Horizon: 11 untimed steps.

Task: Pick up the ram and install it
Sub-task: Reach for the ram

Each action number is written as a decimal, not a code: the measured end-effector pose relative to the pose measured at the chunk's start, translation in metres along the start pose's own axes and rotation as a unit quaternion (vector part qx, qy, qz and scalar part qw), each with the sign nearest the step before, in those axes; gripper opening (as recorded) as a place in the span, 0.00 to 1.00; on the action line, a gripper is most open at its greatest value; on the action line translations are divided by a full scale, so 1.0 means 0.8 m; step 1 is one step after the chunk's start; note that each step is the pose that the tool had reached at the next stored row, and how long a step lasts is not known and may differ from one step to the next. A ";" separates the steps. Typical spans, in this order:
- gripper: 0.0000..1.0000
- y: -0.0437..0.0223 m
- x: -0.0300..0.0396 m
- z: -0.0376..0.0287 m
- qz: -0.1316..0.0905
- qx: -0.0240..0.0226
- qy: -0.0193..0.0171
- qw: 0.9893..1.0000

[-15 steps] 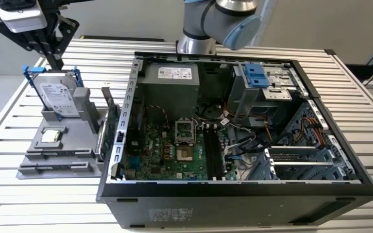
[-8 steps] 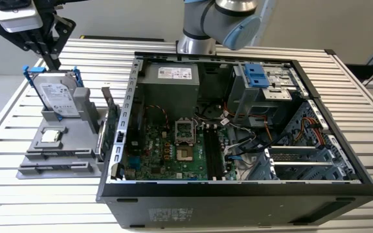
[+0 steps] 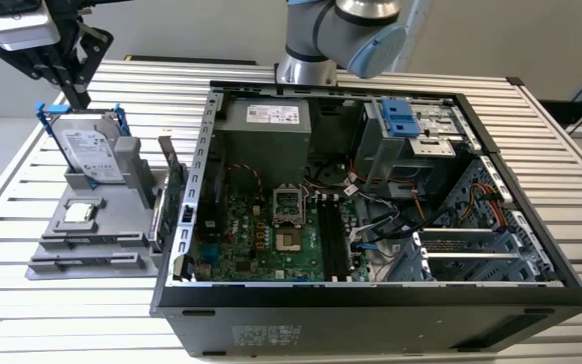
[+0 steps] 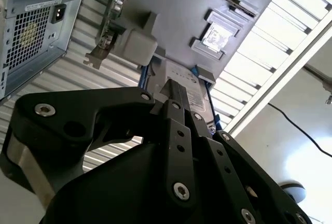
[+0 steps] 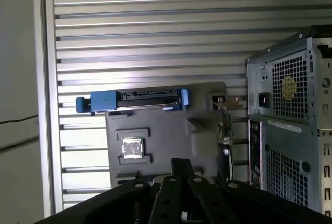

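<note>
The gripper [image 3: 76,95] is hovering, jaws appearing together and gripping nothing. Directly beneath them a hard drive [image 3: 91,152] is standing in the gray holder [image 3: 119,227]; further aside a green card [image 3: 175,189] is standing, then the open case [image 3: 372,294]. The ram's position cannot be told. Judgement: pick-up is pending, calling for parted jaws over the ram's edge.

Arm [image 3: 306,34]: silver-grey tubular segments, with a pale blue cap [image 3: 380,47] closing the joint. Gripper [image 3: 76,97]: matte black, angular linkage plates studded with silver socket-head screws [image 4: 180,192]. A white-and-grey camera block [image 3: 13,19] sits at its wrist.
</note>
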<state>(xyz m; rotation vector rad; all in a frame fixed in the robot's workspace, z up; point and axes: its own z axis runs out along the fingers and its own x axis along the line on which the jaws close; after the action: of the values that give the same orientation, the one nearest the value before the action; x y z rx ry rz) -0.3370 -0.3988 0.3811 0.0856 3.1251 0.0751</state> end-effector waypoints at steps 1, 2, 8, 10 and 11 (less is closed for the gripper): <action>0.00 0.0000 0.0008 0.0000 0.000 0.000 0.000 1.000; 0.00 -0.0001 0.0015 0.0000 0.000 0.000 0.000 1.000; 0.00 -0.0004 0.0078 0.0000 -0.002 0.000 0.000 1.000; 0.00 -0.0005 0.0105 0.0000 -0.003 0.000 0.000 1.000; 0.00 -0.0006 0.0117 0.0000 -0.004 0.000 0.000 1.000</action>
<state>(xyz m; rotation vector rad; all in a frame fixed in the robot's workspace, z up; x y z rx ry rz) -0.3464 -0.3988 0.3810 0.0733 3.1256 0.0752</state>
